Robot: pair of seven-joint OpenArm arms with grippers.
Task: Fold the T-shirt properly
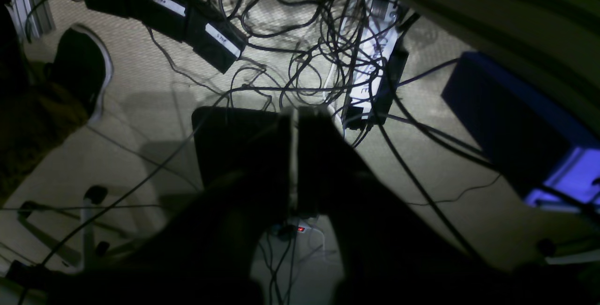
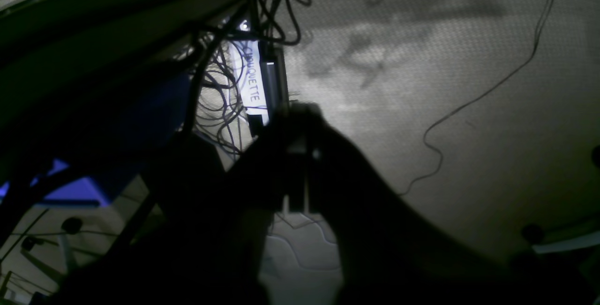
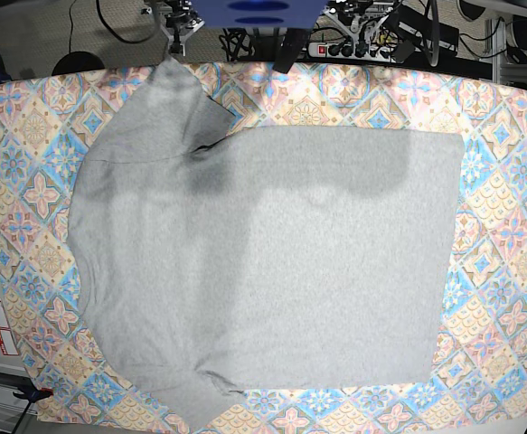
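We see the T-shirt spread flat and plain side up on the desk, which is covered by a colourful tile-patterned tablecloth. In the base view the shirt fills most of the cloth, its neck end toward the left side of the picture and its straight hem toward the right. One sleeve reaches up to the far edge of the desk and the other sleeve points toward the near edge at the bottom. The fabric lies mostly smooth, with soft shadows across its upper part and a few slight creases near the upper sleeve. Both arms appear at the far edge of the desk in that view. Our left hand shows in its own wrist camera as a dark silhouette, its two fingers pressed together with only a thin bright seam between them and nothing held. Beneath it we see a pale floor strewn with tangled black cables, a white power strip and a dark shoe at the left. Our right hand is likewise a dark shape in its wrist view, fingers together and holding nothing, above the floor with a lettered white power strip and a single thin cable trailing across it.
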